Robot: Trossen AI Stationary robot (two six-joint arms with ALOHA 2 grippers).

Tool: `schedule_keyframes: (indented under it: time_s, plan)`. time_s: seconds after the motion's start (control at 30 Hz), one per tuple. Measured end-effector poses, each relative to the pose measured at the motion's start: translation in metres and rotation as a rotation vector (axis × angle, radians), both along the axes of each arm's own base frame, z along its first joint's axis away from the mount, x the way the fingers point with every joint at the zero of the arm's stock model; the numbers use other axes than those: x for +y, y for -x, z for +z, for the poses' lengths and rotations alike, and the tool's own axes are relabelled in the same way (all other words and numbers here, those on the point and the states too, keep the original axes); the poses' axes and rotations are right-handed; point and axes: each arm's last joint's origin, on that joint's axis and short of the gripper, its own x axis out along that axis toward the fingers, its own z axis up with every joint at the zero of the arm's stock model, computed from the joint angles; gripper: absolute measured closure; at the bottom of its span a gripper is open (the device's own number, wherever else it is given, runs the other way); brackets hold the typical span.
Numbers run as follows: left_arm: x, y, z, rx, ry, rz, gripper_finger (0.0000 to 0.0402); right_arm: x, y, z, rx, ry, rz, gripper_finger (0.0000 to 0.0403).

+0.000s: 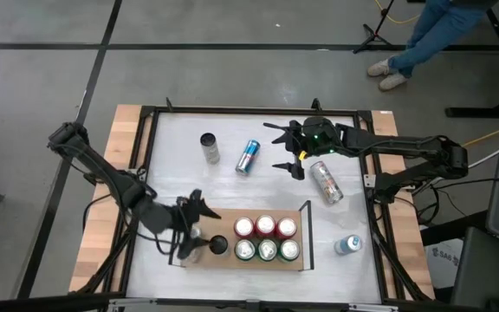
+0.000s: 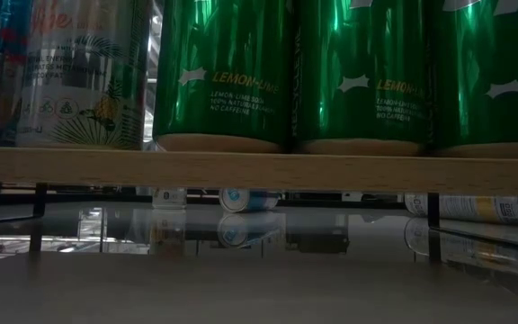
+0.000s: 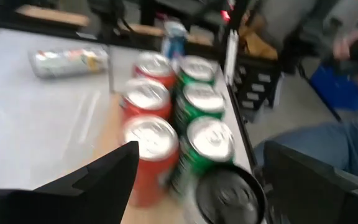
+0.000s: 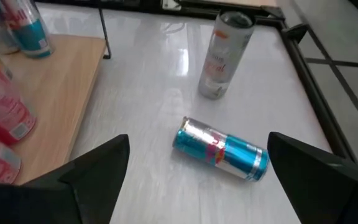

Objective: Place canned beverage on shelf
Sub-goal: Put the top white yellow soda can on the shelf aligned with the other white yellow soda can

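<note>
The shelf [image 1: 204,261], a light wooden board with black end rails, lies near the table's front edge. Three red cans [image 1: 265,228] and three green cans [image 1: 268,250] stand upright on its right half. A black-topped can [image 1: 218,245] stands on the board to their left. My left gripper [image 1: 194,230] hovers open over the shelf's left end. In its wrist view the black-topped can [image 3: 225,196] shows low between the two fingers, apart from both. My right gripper [image 1: 278,147] hangs open above the far middle of the table, near a blue can [image 4: 221,149] lying on its side.
A grey can [image 1: 209,147] stands left of the blue can on the far tabletop. A silver can [image 1: 326,182] lies on its side under the right arm. A blue-topped can [image 1: 347,245] stands right of the shelf. A person's legs [image 1: 423,39] show beyond the table.
</note>
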Motion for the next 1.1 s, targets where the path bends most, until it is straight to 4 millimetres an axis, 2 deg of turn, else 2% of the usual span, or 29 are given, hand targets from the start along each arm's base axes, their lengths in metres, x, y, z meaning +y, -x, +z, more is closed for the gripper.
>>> schedule_keyframes:
  time_s: [0.17, 0.37, 0.6, 0.87, 1.1]
  plan:
    - [0.031, 0.005, 0.018, -0.065, -0.002, 0.157, 0.0068, 0.0, 0.001, 0.001, -0.004, 0.004, -0.005, 0.0031]
    - [0.078, 0.012, 0.038, -0.135, -0.075, 0.357, 0.0068, 0.0, 0.001, 0.001, -0.003, 0.004, -0.005, 0.0031]
    - [0.132, 0.021, 0.05, -0.148, -0.173, 0.552, 0.0068, 0.0, 0.001, 0.001, -0.003, 0.003, -0.004, 0.0031]
    - [0.184, 0.023, 0.038, 0.008, -0.232, 0.531, 0.0068, 0.0, 0.001, 0.001, -0.003, 0.003, -0.004, 0.0031]
    - [0.212, 0.029, 0.02, 0.205, -0.264, 0.587, 0.0068, 0.0, 0.001, 0.001, -0.002, 0.003, -0.004, 0.0031]
